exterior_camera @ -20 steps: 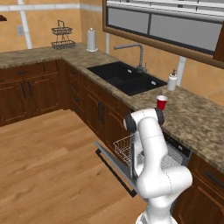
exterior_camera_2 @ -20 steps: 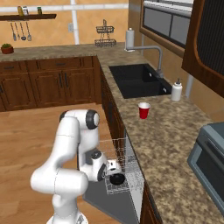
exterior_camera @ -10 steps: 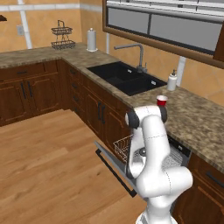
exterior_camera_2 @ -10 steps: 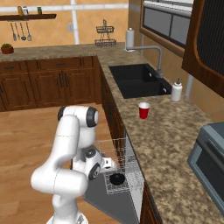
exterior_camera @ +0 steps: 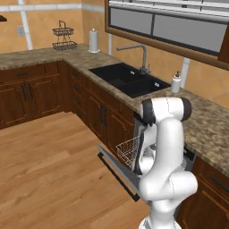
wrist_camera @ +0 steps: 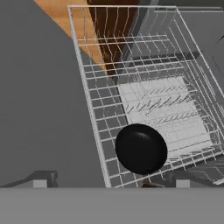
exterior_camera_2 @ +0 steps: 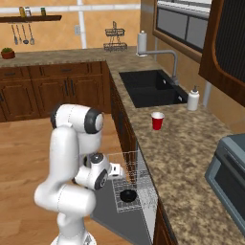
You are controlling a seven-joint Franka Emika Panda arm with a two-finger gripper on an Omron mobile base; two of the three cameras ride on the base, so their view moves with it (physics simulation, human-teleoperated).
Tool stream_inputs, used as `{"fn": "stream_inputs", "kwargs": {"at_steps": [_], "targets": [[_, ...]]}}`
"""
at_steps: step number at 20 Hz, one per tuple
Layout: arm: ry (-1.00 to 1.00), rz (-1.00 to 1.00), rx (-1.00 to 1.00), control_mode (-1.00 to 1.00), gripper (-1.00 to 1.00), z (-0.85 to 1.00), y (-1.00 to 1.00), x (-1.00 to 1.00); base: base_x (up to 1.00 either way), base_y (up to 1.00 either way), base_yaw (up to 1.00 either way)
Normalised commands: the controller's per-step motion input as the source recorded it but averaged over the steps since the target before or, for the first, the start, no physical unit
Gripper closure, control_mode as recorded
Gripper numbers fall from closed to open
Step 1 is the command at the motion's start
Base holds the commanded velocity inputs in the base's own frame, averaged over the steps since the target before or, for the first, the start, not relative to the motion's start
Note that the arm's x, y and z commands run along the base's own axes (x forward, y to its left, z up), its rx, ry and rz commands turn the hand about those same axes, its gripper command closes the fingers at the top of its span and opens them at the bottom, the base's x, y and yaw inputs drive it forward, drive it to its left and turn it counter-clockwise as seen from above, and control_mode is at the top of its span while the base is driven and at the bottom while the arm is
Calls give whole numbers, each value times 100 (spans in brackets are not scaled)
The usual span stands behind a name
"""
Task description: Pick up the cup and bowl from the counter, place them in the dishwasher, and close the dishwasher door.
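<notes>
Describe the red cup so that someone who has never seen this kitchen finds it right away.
Start at the black sink set in the granite counter. Just past its near corner stands the red cup, upright and alone. The soap bottle nearby is white; the cup is red with a white rim.

The bowl (wrist_camera: 141,148) lies in the rack (wrist_camera: 144,92) at its 6 o'clock corner; the cup (exterior_camera_2: 157,120) stands on the counter (exterior_camera_2: 191,153), by the near end of the sink (exterior_camera_2: 150,87).

My own arm hides most of the dishwasher (exterior_camera: 190,156) (left base view); my end effector is open.
</notes>
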Motion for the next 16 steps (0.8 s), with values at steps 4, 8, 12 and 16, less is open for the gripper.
{"fn": "stream_inputs", "kwargs": {"at_steps": [4,8,12,16], "targets": [[1,0,0,-100,-100,100,0,-1,0,0,0],[2,0,0,-100,-100,100,0,0,0,0,0],[3,0,0,-100,-100,100,1,0,0,0,0],[4,0,-1,-100,-100,100,7,0,0,0,0]]}}
